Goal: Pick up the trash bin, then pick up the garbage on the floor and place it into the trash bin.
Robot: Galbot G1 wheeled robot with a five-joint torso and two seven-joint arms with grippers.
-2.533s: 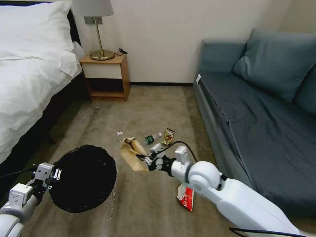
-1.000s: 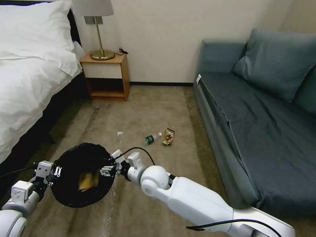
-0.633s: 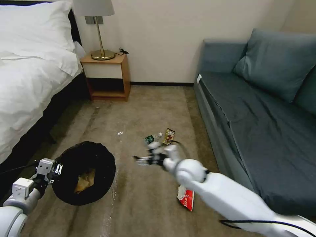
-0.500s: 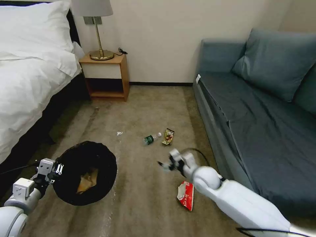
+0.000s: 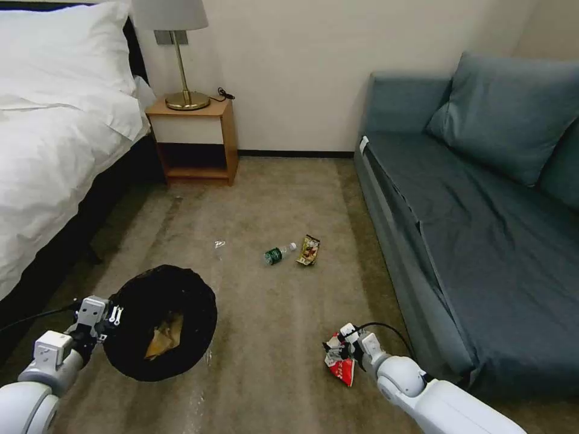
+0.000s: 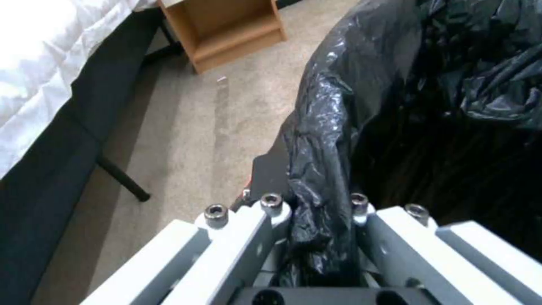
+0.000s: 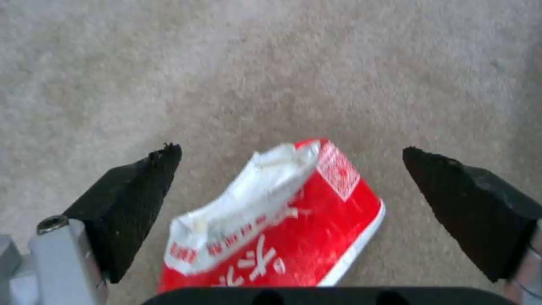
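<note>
right gripper [image 5: 335, 349] covers the top of the red-and-white wrapper [image 5: 341, 369], whose lower end is cut off in the right wrist view. white wall of the trash bin [image 5: 181, 289] hidden under its black bag; bottle [image 5: 277, 254] label too small to read.

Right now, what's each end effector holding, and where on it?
Left end effector pinches the trash bin by its bag-covered rim. Right end effector is open over the red-and-white wrapper, holding nothing.
</note>
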